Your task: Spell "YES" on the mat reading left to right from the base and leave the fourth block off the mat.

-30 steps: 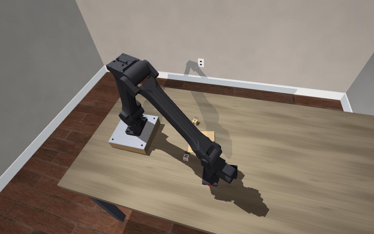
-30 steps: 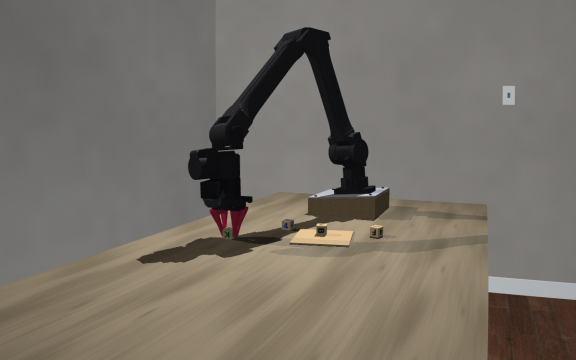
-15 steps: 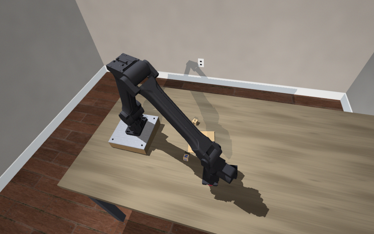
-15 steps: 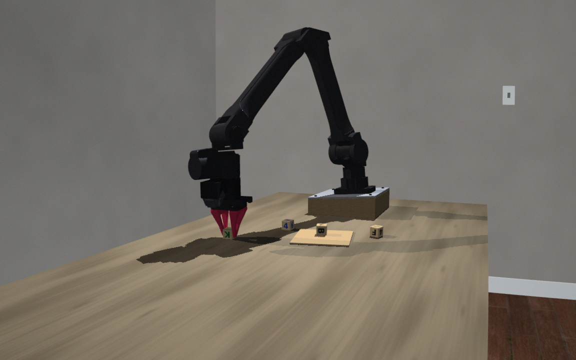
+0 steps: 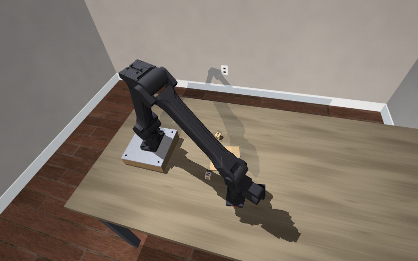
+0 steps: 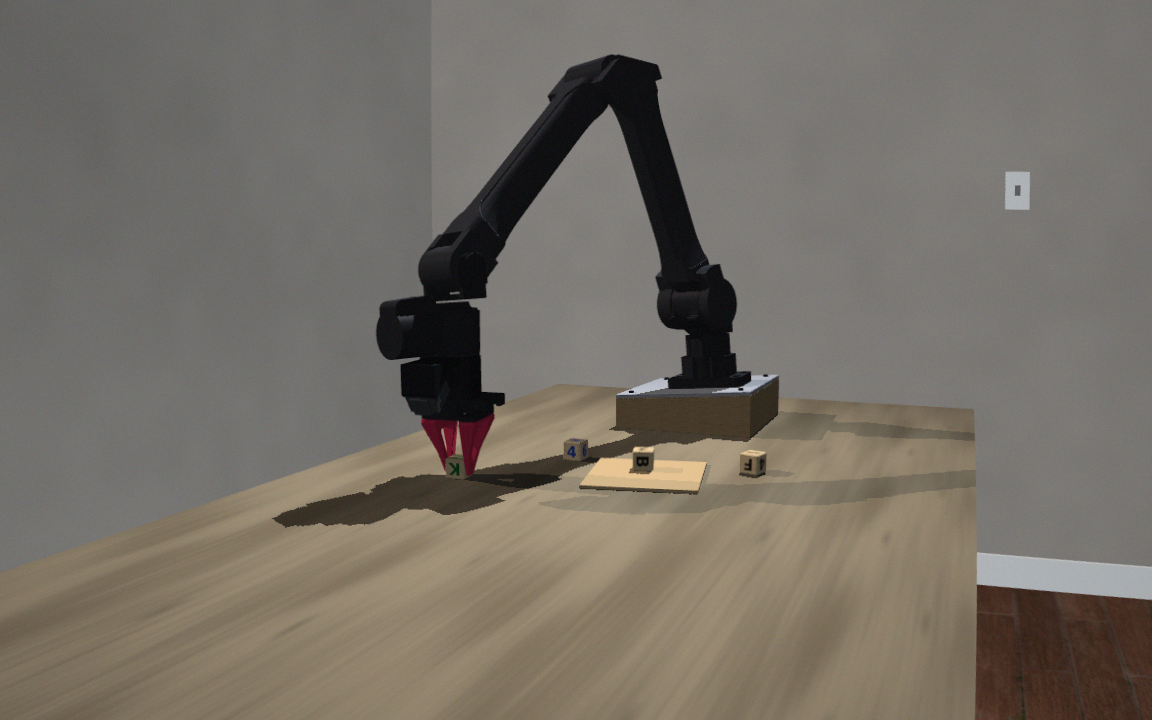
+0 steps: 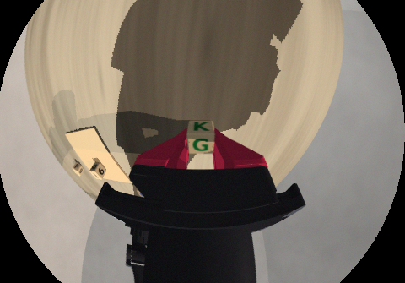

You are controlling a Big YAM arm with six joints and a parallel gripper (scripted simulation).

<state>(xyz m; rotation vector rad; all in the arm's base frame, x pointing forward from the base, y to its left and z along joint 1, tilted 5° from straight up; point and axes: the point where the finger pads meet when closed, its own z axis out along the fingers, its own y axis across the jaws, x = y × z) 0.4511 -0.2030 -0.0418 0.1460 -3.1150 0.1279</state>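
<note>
My gripper [image 6: 458,468] [image 7: 201,133] is shut on a wooden block with green letters [image 6: 456,465] [image 7: 201,144], low at the table. Its top shows G and a side shows K. The arm hides this block in the top view. The tan mat [image 5: 233,150] [image 6: 607,482] [image 7: 84,141] bears one block [image 6: 643,459] [image 7: 98,169] with B and 6 on its sides; its top is unreadable. Off the mat, the S block [image 5: 217,135] [image 6: 752,463] [image 7: 78,167] shows S on top and F on a side. The N block [image 5: 208,174] [image 6: 575,449] shows blue N on top.
The arm's base plate [image 5: 132,152] [image 6: 643,391] stands at the table's base end. The forearm passes over the mat and hides part of it in the top view. The N block lies between the base plate and the gripper, near the mat.
</note>
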